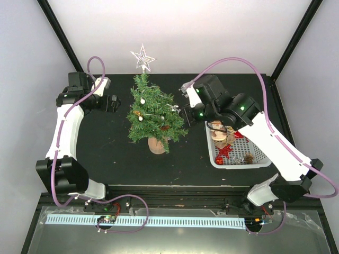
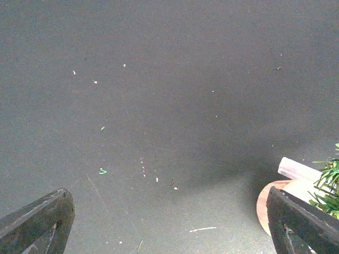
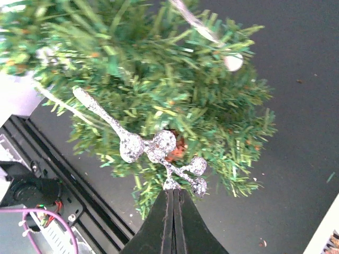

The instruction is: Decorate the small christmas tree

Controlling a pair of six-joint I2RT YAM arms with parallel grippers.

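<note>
The small christmas tree (image 1: 153, 114) stands mid-table on a light-wood stump (image 1: 157, 144), with a silver star (image 1: 142, 57) on top and a few small ornaments in its branches. My right gripper (image 1: 186, 114) is at the tree's right side. In the right wrist view it (image 3: 173, 191) is shut on the stem of a silver glitter berry sprig (image 3: 159, 145), which lies against the green branches (image 3: 159, 79). My left gripper (image 1: 114, 103) is left of the tree. In the left wrist view it (image 2: 169, 225) is open and empty above the black table, with the stump (image 2: 267, 203) beside its right finger (image 2: 302, 225).
A white mesh basket (image 1: 263, 159) with red, brown and wooden ornaments sits at the right under my right arm. White walls close the back and sides. A black rail (image 1: 175, 188) runs along the table's near edge.
</note>
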